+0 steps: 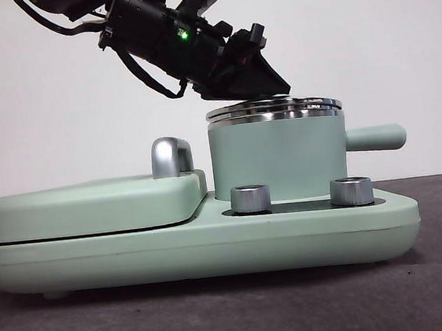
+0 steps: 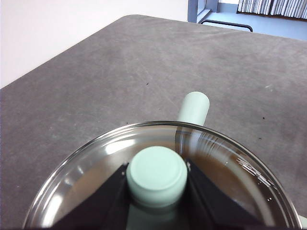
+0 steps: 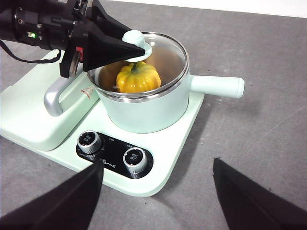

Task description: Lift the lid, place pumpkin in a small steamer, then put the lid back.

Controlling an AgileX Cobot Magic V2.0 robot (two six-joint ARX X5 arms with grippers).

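Left gripper [image 2: 156, 184] jaws pinched on the lid [image 2: 230, 163] knob, lid seated on the steamer [image 1: 277, 159], pumpkin [image 3: 137, 76] inside. Glass: stiff, slick, breakable, so the knob is the only sound hold. Right gripper [image 3: 156, 191] wide open, empty, waiting near the base [image 3: 163, 158].

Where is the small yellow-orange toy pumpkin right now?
In the right wrist view, the yellow-orange ribbed pumpkin sits inside the mint-green steamer pot, under the clear glass lid that the left gripper holds.
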